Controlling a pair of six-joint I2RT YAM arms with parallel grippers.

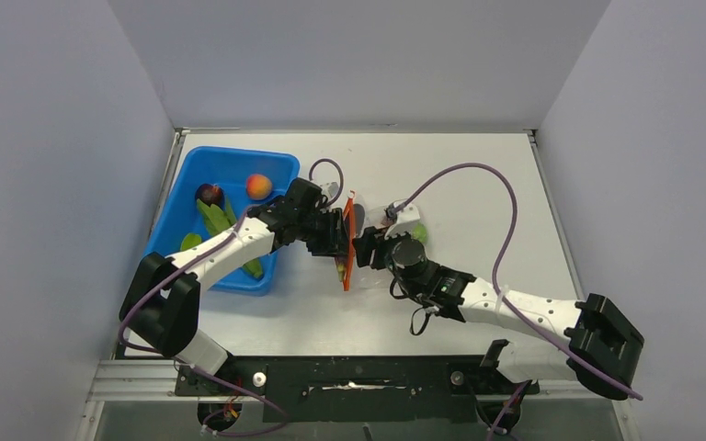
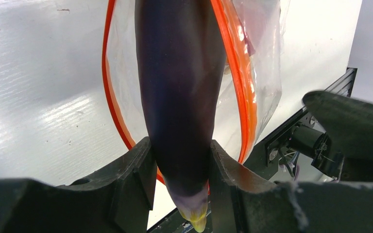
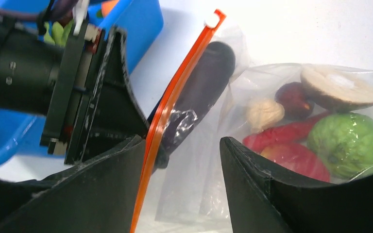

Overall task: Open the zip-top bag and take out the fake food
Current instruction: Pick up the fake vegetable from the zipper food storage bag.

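The left gripper (image 2: 179,160) is clamped on a dark purple eggplant (image 2: 179,92) at the mouth of the bag (image 3: 272,160), near the middle of the worktop (image 1: 478,175) beside the blue bin (image 1: 230,165). The right gripper (image 3: 179,143) has its jaws apart around the bag's orange zipper edge (image 3: 167,116), seemingly not pinching it. A mushroom (image 3: 337,87) and a green ball (image 3: 347,141) lie inside.

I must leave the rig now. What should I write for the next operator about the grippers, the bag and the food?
The left gripper is shut on the purple eggplant, which lies in the open mouth of the zip-top bag, not yet out.
The right gripper is open, jaws either side of the bag's orange zipper edge, not pinching it.
Done: bag opened.
Left: pull the eggplant free, then take out the mushroom, green bumpy ball and red pieces inside the bag.
The blue bin stands beside the left arm.
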